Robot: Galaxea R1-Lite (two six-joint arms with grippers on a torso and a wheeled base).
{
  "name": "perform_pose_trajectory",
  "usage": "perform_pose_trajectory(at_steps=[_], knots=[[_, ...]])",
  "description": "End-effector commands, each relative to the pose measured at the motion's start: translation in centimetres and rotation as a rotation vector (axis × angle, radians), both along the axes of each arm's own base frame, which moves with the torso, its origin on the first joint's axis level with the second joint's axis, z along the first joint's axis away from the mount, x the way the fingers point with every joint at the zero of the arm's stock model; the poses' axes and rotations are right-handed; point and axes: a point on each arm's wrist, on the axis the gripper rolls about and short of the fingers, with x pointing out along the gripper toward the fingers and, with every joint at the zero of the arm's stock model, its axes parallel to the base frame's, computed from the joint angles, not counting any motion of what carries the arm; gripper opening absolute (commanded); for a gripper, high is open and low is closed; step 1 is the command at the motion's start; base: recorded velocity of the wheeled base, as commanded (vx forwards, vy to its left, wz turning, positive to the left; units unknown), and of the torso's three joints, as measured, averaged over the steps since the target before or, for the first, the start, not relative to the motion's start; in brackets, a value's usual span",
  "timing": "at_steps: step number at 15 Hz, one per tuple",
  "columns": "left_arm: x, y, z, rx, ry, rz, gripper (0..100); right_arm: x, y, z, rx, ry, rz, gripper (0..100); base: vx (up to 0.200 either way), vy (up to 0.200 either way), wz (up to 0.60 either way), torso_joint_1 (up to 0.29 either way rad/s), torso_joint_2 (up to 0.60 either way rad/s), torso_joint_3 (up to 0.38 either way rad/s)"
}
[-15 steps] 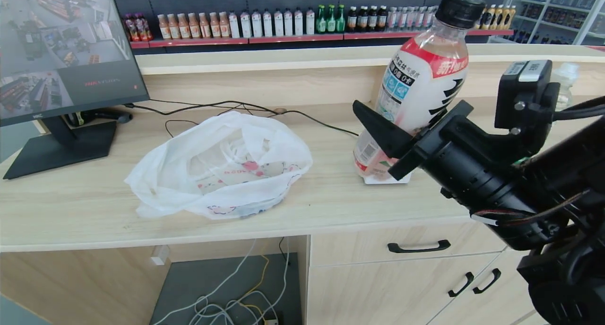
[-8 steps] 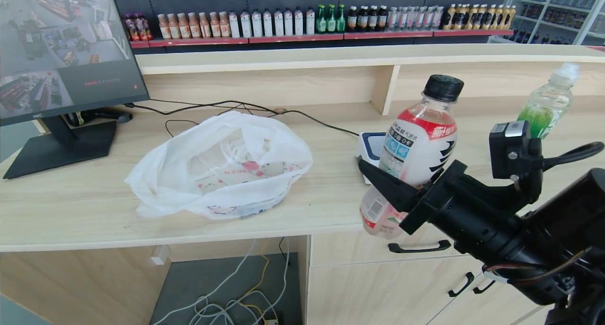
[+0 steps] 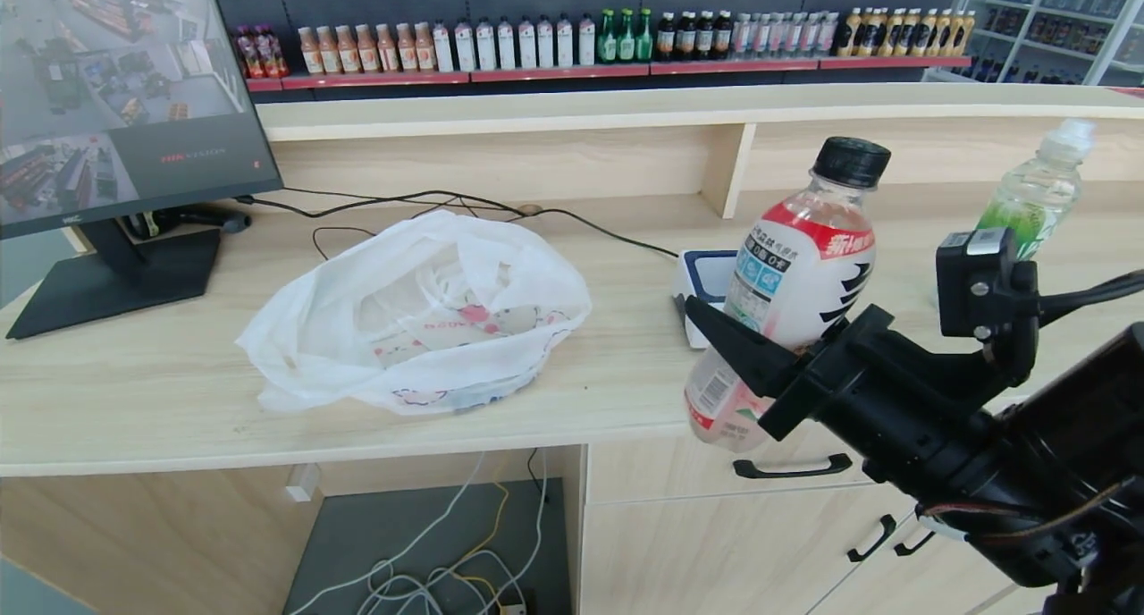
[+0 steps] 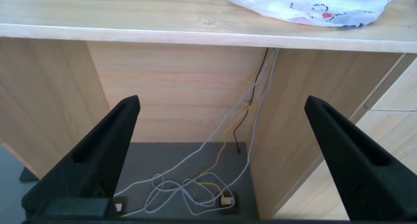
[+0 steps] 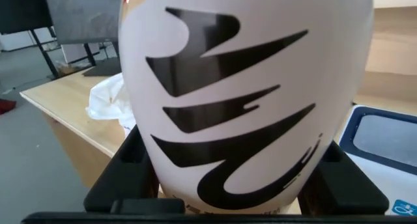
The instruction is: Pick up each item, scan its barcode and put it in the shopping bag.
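Right gripper point(image 3: 786, 320) was clamped on the bottle point(image 3: 795, 275), one finger on each side of its lower body. The bottle was held in the air to the right of the bag point(image 3: 420, 320), tilted, black cap up and leaning away from the bag. It had a white label with a red band and black stripes, and a barcode low on the side facing the bag. Its base sat lower in the head view than the counter point(image 3: 134, 374) edge; could not tell how far it cleared the top.

Scanner point(image 3: 702, 271) lay on the counter right of the bag, just behind the bottle, white with a dark window. In the right wrist view the scanner point(image 5: 384, 139) showed beyond the bottle.

The bag was white plastic, open and crumpled, lying flat on the counter with some packets inside.

A green bottle point(image 3: 1028, 204) stood upright, far right of the bag, past the gripper.

Left gripper point(image 4: 221, 107) had its fingers wide apart, holding nothing, about level with the bag and in front of the counter, facing the cables point(image 4: 215, 178) underneath.

A monitor point(image 3: 116, 88) stood left of the bag. A drinks shelf point(image 3: 581, 43) ran well behind the bag.
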Motion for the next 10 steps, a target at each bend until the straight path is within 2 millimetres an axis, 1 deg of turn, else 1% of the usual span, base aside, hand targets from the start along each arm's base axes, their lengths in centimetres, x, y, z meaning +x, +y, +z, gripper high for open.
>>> perform_pose_trajectory(at_steps=[1, 6, 10], knots=[[0.0, 0.0, 0.0, -0.001, 0.000, 0.000, 100, 0.8, -0.4, -0.2, -0.003, 0.005, -0.031, 0, 0.000, 0.200, 0.00, 0.002, 0.00, 0.007], [0.0, 0.0, 0.0, -0.001, 0.000, 0.000, 100, 0.7, -0.6, 0.6, 0.021, -0.019, -0.034, 0, 0.000, 0.200, 0.00, 0.002, 0.01, 0.002], [0.0, 0.0, 0.0, -0.001, 0.000, 0.000, 100, 0.7, -1.0, 0.9, 0.030, -0.024, -0.043, 0, 0.000, 0.200, 0.00, 0.001, 0.01, 0.000]])
